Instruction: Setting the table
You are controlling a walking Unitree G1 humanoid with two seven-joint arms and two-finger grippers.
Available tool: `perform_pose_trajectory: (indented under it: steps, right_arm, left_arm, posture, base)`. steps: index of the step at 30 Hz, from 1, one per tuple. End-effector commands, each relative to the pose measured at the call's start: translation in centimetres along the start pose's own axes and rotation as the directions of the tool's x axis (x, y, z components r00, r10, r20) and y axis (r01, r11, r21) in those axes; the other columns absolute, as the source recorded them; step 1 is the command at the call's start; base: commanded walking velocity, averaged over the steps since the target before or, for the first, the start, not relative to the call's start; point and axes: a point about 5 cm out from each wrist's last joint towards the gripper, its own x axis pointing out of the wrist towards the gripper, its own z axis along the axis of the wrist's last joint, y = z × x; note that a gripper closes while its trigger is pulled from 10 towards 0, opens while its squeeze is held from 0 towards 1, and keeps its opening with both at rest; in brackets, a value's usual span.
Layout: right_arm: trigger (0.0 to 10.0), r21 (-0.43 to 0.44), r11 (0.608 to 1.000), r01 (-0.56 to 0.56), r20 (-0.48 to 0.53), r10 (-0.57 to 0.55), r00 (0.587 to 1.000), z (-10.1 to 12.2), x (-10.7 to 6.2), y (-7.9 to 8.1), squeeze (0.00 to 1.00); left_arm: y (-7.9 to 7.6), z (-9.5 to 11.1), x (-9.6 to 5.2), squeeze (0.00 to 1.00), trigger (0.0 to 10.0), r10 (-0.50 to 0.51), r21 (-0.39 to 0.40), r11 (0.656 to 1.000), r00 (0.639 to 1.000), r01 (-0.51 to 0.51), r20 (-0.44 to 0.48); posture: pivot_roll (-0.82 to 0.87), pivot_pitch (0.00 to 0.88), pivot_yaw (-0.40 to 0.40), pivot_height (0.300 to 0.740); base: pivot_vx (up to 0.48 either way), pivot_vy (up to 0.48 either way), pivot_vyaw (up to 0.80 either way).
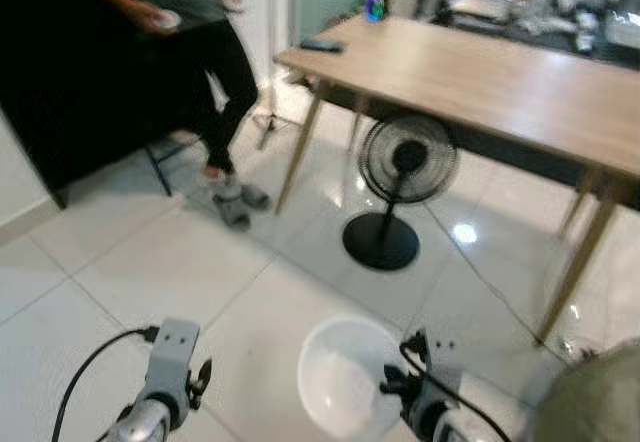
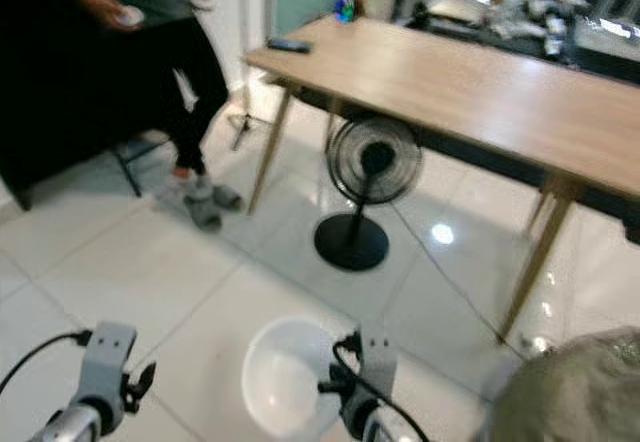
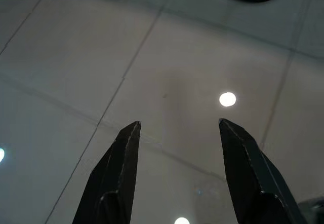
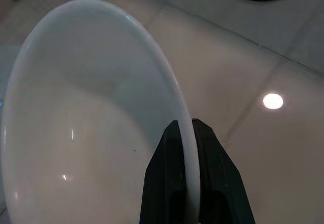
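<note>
Low in front of us, above the white tiled floor point(image 1: 120, 262), our right gripper point(image 4: 185, 133) has its two black fingers pinched tight on the rim of a white bowl point(image 1: 345, 374), one finger inside the rim and one outside. The bowl hangs off the floor, its hollow facing up, and looks empty.

Beside it on our left, our left gripper point(image 3: 178, 133) points down at the tiles with its fingers spread wide apart and nothing between them. A black cable point(image 1: 90, 362) loops away from that wrist.

Farther ahead, a black fan point(image 1: 405, 162) stands on its round base on the floor, tucked partly under the near edge of the wooden table point(image 1: 480, 72). The table top is bare over most of its length. A small dark flat thing point(image 1: 322, 46) lies near its left corner; we cannot tell what it is. Along the far edge the clutter is too blurred for us to name.

To the left of the table, past its corner leg, a person point(image 1: 190, 42) in dark trousers stands on the tiles, holding something small and pale in one hand point(image 1: 158, 17).
</note>
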Motion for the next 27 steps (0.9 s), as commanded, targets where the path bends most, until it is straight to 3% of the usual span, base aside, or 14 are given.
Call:
perform_pose_trajectory:
  steps: [1, 16, 20, 22, 24, 27]
  right_arm:
    - [10.0, 0.009, 1.000, 0.007, -0.006, -0.007, 1.000, -0.2, -0.1, -0.1, 0.00]
    - [10.0, 0.014, 1.000, 0.012, 0.006, -0.012, 1.000, 0.1, 0.0, -0.1, 0.00]
    - [10.0, 0.030, 0.999, 0.030, 0.073, -0.033, 0.997, 2.0, 0.4, -0.4, 0.00]
    - [10.0, 0.032, 0.999, 0.032, 0.087, -0.035, 0.996, 2.5, 0.5, -0.4, 0.00]
    - [10.0, 0.050, 0.998, 0.028, 0.181, -0.037, 0.983, 5.1, 0.7, -0.3, 0.00]
    - [10.0, 0.056, 0.998, 0.021, 0.228, -0.033, 0.973, 6.5, 0.6, -0.1, 0.00]
  left_arm:
    - [0.2, -0.8, -0.2, 0.00, 10.0, 0.006, -0.001, 1.000, 1.000, -0.006, -0.028]
    - [0.9, -0.3, -0.2, 0.00, 10.0, 0.034, -0.009, 0.999, 0.999, -0.034, -0.016]
    - [2.1, 2.7, 0.0, 0.00, 10.0, 0.073, -0.033, 0.997, 0.994, -0.071, 0.079]
    - [2.2, 3.2, 0.0, 0.00, 10.0, 0.077, -0.037, 0.997, 0.992, -0.074, 0.095]
    - [2.8, 6.4, 0.1, 0.00, 10.0, 0.097, -0.059, 0.994, 0.977, -0.088, 0.190]
    - [2.9, 7.9, 0.0, 0.00, 10.0, 0.106, -0.069, 0.993, 0.967, -0.093, 0.233]
  posture:
    - [-0.05, 0.000, 0.058, 0.740]
    - [-0.04, 0.000, 0.062, 0.740]
    - [-0.04, 0.000, 0.066, 0.740]
    - [-0.04, 0.000, 0.066, 0.740]
    - [-0.04, 0.000, 0.068, 0.740]
    - [-0.04, 0.000, 0.068, 0.740]
  base:
    - [0.000, 0.000, -0.80]
    - [0.000, 0.000, -0.80]
    - [0.000, 0.000, -0.80]
    - [0.000, 0.000, -0.80]
    - [0.000, 0.000, -0.80]
    - [0.000, 0.000, -0.80]
